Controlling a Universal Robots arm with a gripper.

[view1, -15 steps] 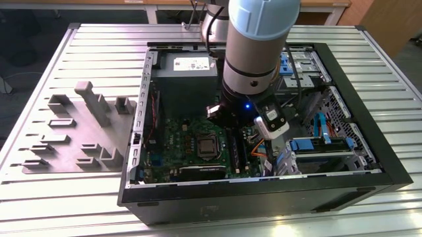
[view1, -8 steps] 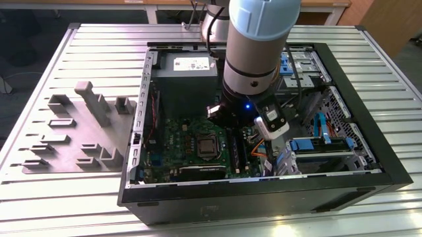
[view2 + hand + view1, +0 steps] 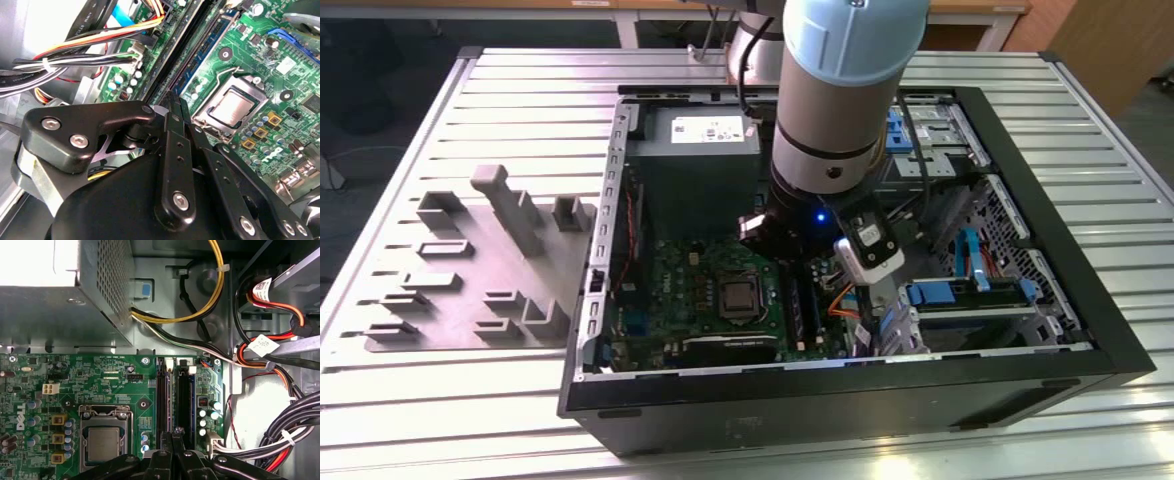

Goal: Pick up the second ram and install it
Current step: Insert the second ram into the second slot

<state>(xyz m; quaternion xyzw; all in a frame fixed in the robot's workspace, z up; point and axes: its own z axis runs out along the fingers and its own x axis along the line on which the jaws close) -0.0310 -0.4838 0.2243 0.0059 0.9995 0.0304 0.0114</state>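
1. exterior view: the arm (image 3: 834,120) reaches down into the open computer case (image 3: 1107,345). its lower end hangs just beside the processor (image 3: 738,295), over the memory slots (image 3: 801,300). i cannot tell the fingers' state or find the ram from this view.

2. second wrist view: the gripper (image 3: 175,106) has its fingers drawn together with no gap showing. the tips sit low on the slot row next to the processor (image 3: 232,107). a slim blue-green strip, which i take for the second ram (image 3: 207,57), stands on edge in the slot line nearest the processor. whether the tips pinch its edge or only press on it is hidden. for a good seat the push should go straight down along the stick, not leaning toward the processor.

3. first wrist view: the gripper (image 3: 176,432) is centred on the two dark slots (image 3: 184,395), which run just beside the processor (image 3: 102,442). the stick shows edge-on here, if at all, so how deep it sits is unclear. the cables (image 3: 295,430) lie beyond the slots from the processor, near but apart. the job looks close to done. even pressure along the stick, kept clear of those cables, matters most.
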